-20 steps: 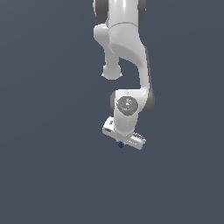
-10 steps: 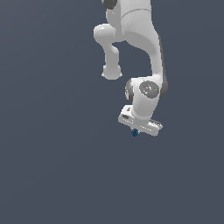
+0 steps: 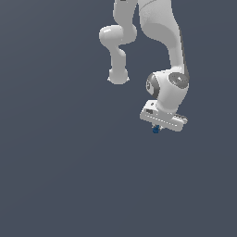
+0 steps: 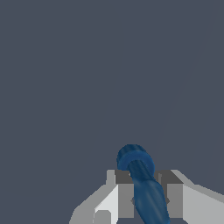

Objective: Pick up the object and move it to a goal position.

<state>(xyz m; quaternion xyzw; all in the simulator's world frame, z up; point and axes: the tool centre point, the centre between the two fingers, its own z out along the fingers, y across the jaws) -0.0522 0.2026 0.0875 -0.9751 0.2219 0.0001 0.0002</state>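
Observation:
The object is a small dark-blue piece. In the exterior view it shows as a tiny blue blob [image 3: 156, 130] just under the white gripper [image 3: 157, 129]. In the wrist view it is a dark-blue shaft with a rounded head [image 4: 139, 173], clamped between the two grey fingers [image 4: 125, 192]. The gripper is shut on it and holds it in the air, towards the exterior view's right. The fingers are mostly hidden behind the hand in the exterior view.
The white arm [image 3: 162, 41] reaches down from the top of the exterior view. A plain dark grey-blue ground [image 3: 55, 176] fills both views, with no other objects or marker showing.
The arm has carried the blue object towards the exterior view's right, with the grip unchanged. The hand sits slightly higher in the picture than one second ago.

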